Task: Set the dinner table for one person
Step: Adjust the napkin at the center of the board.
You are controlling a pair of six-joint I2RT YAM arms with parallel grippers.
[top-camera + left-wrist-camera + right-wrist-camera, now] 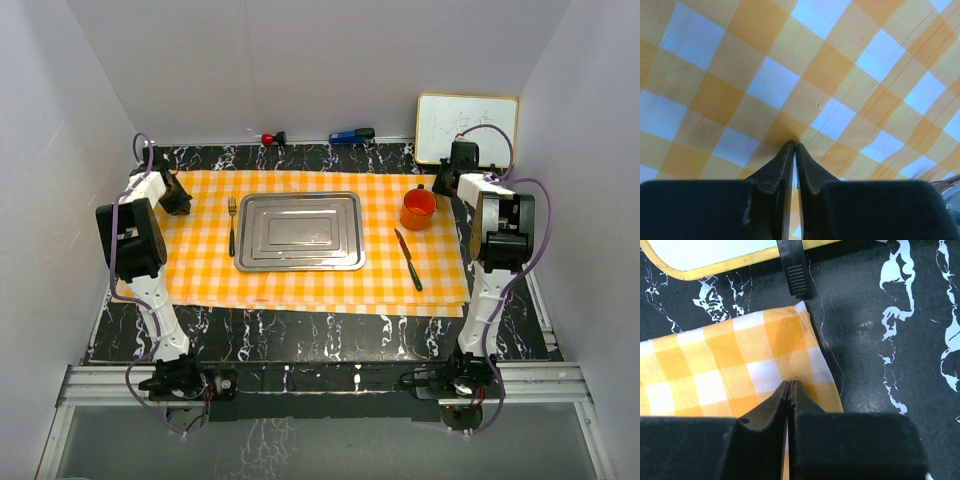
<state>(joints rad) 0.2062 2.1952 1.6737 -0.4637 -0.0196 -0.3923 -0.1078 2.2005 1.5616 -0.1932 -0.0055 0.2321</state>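
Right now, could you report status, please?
Left fingers, right fingers shut at far corners of orange checked cloth. Black veined tabletop holds steel tray, fork, knife, orange cup.

I have both arms folded at the elbow and reaching to the far side, the left arm (133,240) at the left edge, the right arm (502,228) at the right. The left gripper (794,145) points down, jaws drawn together with only a thin slit between them. The right gripper (790,383) points down too, jaws pressed fully together.
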